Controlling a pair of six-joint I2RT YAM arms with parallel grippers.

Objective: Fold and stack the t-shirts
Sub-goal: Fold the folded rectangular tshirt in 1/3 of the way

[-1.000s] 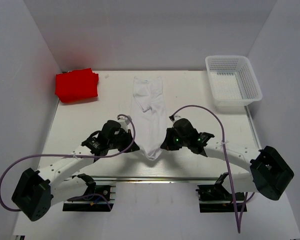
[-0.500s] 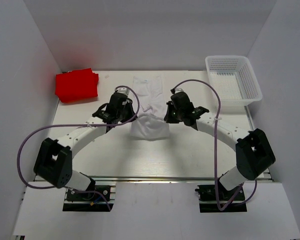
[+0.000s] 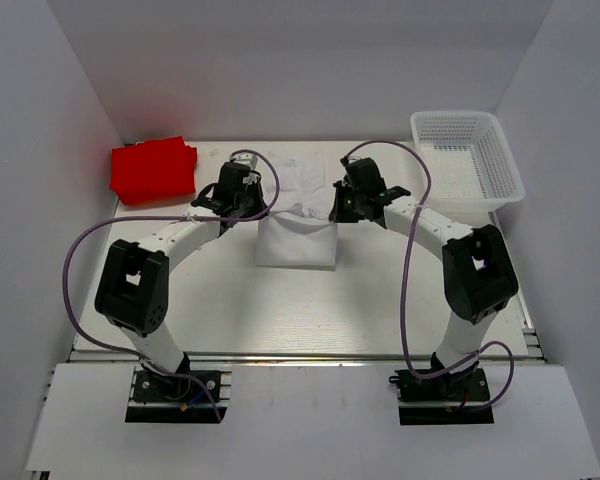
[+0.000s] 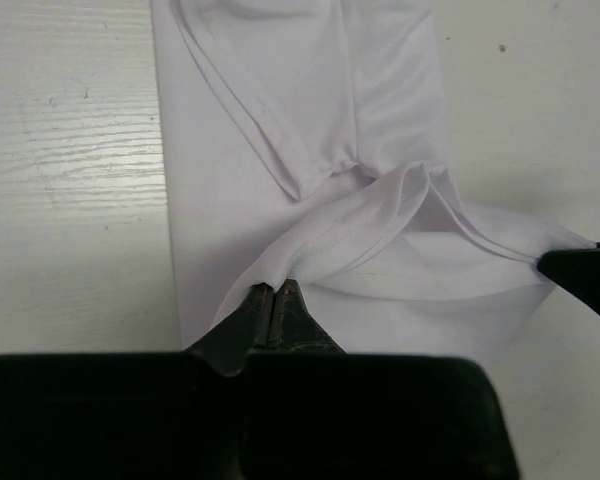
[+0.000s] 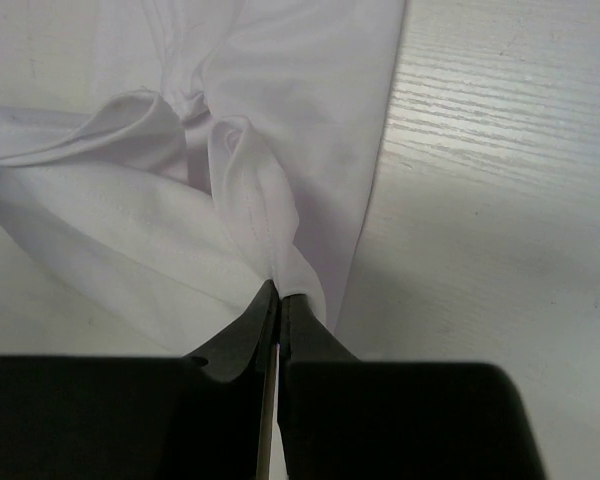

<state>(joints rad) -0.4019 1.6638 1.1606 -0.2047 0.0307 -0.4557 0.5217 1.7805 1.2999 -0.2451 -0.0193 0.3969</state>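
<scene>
The white t-shirt (image 3: 296, 240) lies mid-table, its near part folded over toward the back. My left gripper (image 3: 252, 212) is shut on the shirt's hem at its left side; in the left wrist view (image 4: 276, 290) the pinched white fabric (image 4: 360, 215) rises from the closed tips. My right gripper (image 3: 337, 212) is shut on the hem at the right side; the right wrist view (image 5: 279, 291) shows the fold of cloth (image 5: 250, 190) clamped between the tips. The red t-shirt (image 3: 153, 170) lies folded at the back left.
A white mesh basket (image 3: 466, 163) stands at the back right. Purple cables loop over both arms. White walls enclose the table on the left, back and right.
Both grippers have carried the shirt's near hem from the front of the table toward the back, folding the shirt over itself. The arms are now stretched far forward.
</scene>
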